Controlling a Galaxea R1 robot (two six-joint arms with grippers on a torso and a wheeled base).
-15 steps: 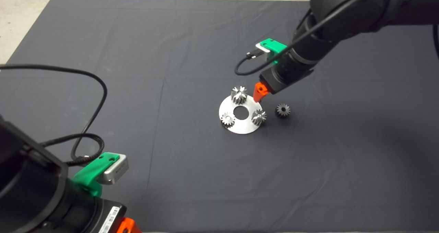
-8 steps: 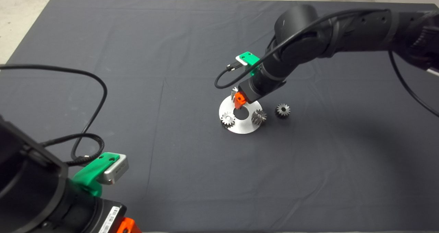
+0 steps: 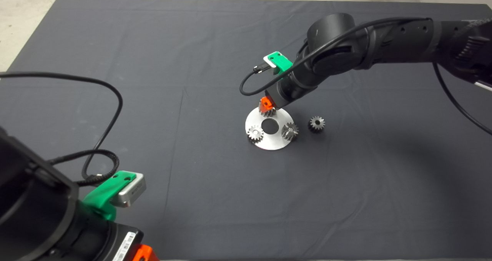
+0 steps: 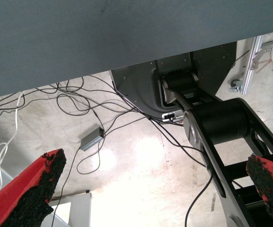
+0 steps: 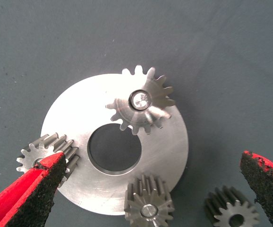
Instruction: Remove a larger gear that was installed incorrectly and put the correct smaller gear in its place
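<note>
The right hand (image 3: 268, 108), fingers spread wide, hovers apparently just above the larger steel spur gear (image 5: 140, 104) on the round silver plate (image 5: 172, 153); the left hand (image 4: 150, 189), fingers also wide, waits at lower left.

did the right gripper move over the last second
Yes. The right gripper went from beside the round plate on the loose gear's side to above the larger gear, fingers open.

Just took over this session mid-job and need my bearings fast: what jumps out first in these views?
The right hand hangs open right over the larger gear on the far side of the round steel plate mid-mat, with two small gears on the plate's nearer pins. A spare smaller gear lies loose on the mat just beside the plate. The left hand sits parked at the lower left edge, open, its camera seeing floor and cables.
</note>
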